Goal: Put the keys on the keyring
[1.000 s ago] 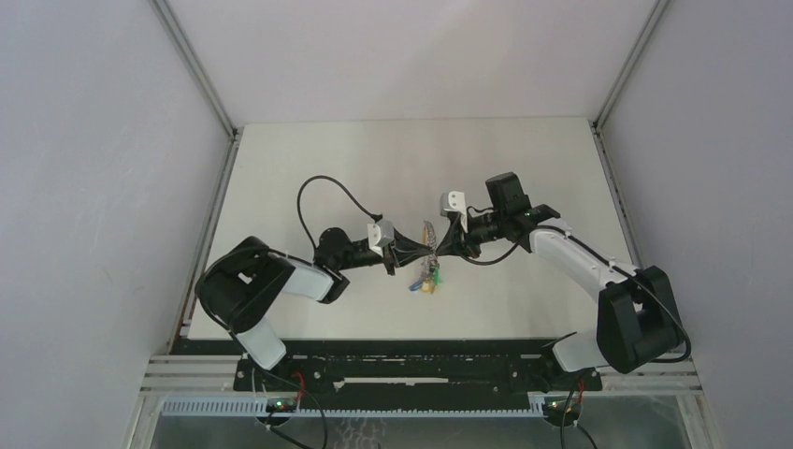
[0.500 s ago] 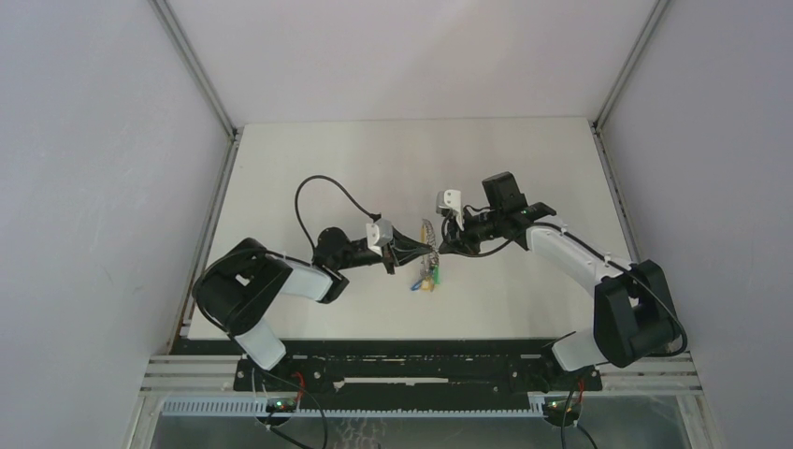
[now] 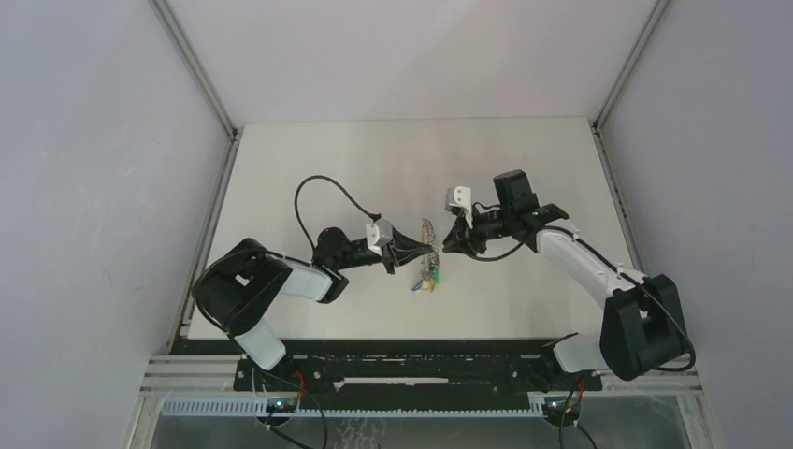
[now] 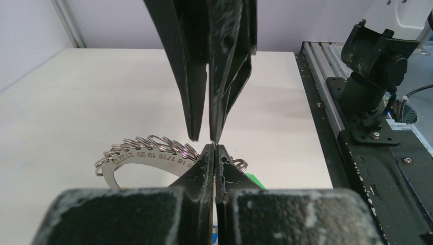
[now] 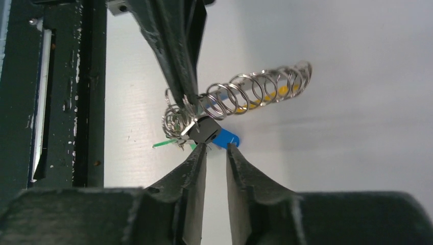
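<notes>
Pinched tight, left gripper (image 4: 214, 149) clamps the keyring (image 4: 148, 157) by its curved numbered band. Its fingertips are pressed together w/ the metal btwn them, holding the ring up over the table (image 3: 309, 168) at mid-workspace. Silver split rings run along the band like a coil, and a yellow strip shows behind them in right wrist view.

Facing it from the opp. side, right gripper (image 5: 214, 149) has its jaws a little apart: narrow gap, nothing btwn them. Its tips sit just short of the ring's low end.

The key (image 5: 206, 130), black head, sits at that low end of the coil, right below the left fingertips and just beyond right gripper's tips, not in its jaws. Blade is mostly lost among the rings, so can't tell if it's threaded on or only resting there.

A blue tag (image 5: 226, 139) pokes out just beside the black head. A green tag (image 5: 164, 144) sticks out on the other side, under the coil.

In top view both arms reach in toward table centre, grippers nearly tip to tip w/ the ring btwn them. The coloured tags dangle below it toward the near edge; can't tell if they touch the table.
</notes>
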`<state>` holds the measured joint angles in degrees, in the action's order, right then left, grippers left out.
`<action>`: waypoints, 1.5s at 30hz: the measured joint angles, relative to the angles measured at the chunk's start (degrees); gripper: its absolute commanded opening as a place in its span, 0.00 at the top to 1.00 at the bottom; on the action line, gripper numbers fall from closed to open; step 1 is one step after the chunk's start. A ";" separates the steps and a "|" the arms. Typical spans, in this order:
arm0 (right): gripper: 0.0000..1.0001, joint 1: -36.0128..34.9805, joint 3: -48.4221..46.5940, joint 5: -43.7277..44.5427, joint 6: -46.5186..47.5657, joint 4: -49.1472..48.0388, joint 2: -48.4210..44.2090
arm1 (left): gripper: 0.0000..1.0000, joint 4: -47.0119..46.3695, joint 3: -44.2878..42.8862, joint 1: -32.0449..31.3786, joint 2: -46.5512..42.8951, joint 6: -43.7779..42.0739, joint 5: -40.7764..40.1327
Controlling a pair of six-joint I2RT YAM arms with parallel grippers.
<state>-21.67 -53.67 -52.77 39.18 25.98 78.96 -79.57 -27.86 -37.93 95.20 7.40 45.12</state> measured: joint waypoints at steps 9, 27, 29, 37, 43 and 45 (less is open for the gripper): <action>0.71 -0.15 0.00 -5.99 3.30 -0.55 -2.38 | 1.00 0.00 0.00 0.00 0.00 0.00 0.04; 0.88 -1.86 -1.40 -7.19 5.44 0.90 1.88 | 1.00 0.00 0.00 0.00 0.00 0.02 0.13; 0.97 -1.99 -1.66 -7.39 5.49 1.09 1.95 | 1.00 0.00 0.00 0.00 0.00 0.02 0.13; 1.00 -2.03 -2.21 -7.32 5.86 1.92 2.10 | 1.00 -0.04 0.00 -0.04 0.00 0.07 0.39; 1.00 -1.53 -2.40 -7.28 5.86 2.93 2.38 | 1.00 0.22 0.00 -0.09 0.00 0.04 0.33; 1.00 -1.53 -2.62 -7.19 5.86 3.48 2.54 | 1.00 0.37 0.00 -0.15 -0.02 0.04 0.31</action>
<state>-23.20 -56.29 -59.96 45.04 29.45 81.49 -79.20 -27.86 -38.09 95.18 7.44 45.43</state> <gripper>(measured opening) 0.006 0.006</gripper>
